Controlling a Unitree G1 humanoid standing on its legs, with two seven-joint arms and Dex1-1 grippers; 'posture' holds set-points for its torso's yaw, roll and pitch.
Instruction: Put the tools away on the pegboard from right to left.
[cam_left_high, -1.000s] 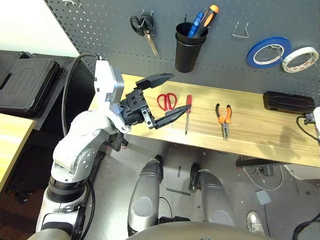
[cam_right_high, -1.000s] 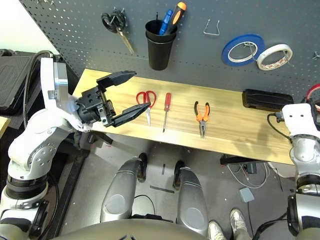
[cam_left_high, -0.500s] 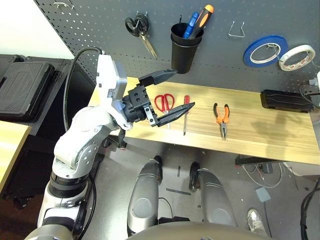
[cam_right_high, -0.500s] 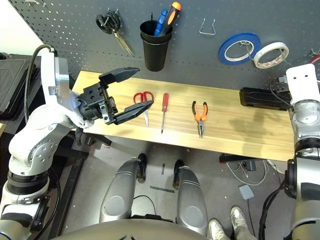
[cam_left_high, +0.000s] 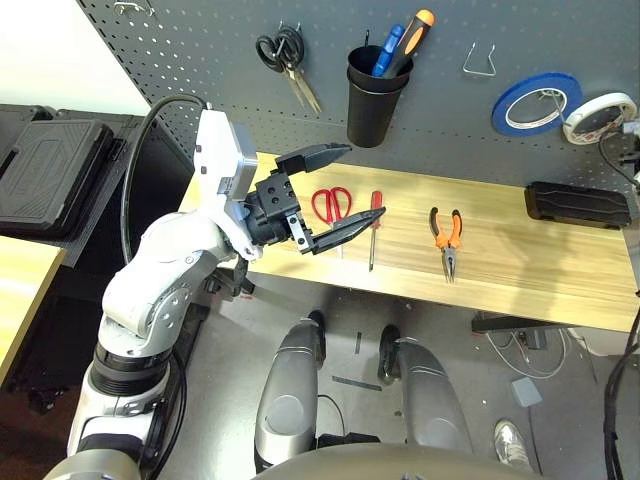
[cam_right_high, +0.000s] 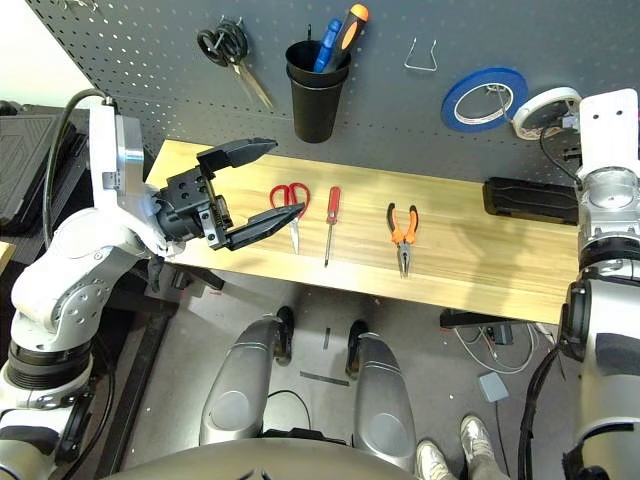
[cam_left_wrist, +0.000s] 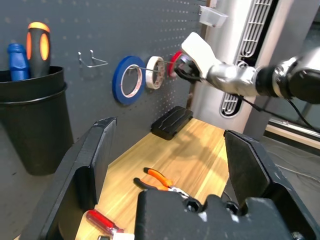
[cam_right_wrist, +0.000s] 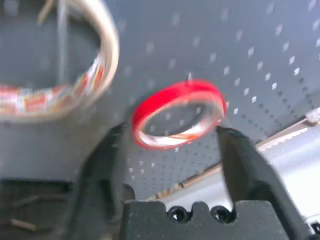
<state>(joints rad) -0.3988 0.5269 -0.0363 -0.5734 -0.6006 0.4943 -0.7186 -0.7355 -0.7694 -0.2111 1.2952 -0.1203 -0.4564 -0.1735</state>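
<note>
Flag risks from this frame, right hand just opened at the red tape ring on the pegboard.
1. The red tape ring sits between the open right hand's fingers at a thin peg; pulling back off-line could drag it off.
2. The white tape roll hangs right beside it and could get bumped.
3. The open left hand hovers over the red-handled scissors; a low move could knock them.

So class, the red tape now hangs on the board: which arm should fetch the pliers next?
Probably the right: the pliers lie on its side of the bench, though the right gripper is up at the red tape.
</note>
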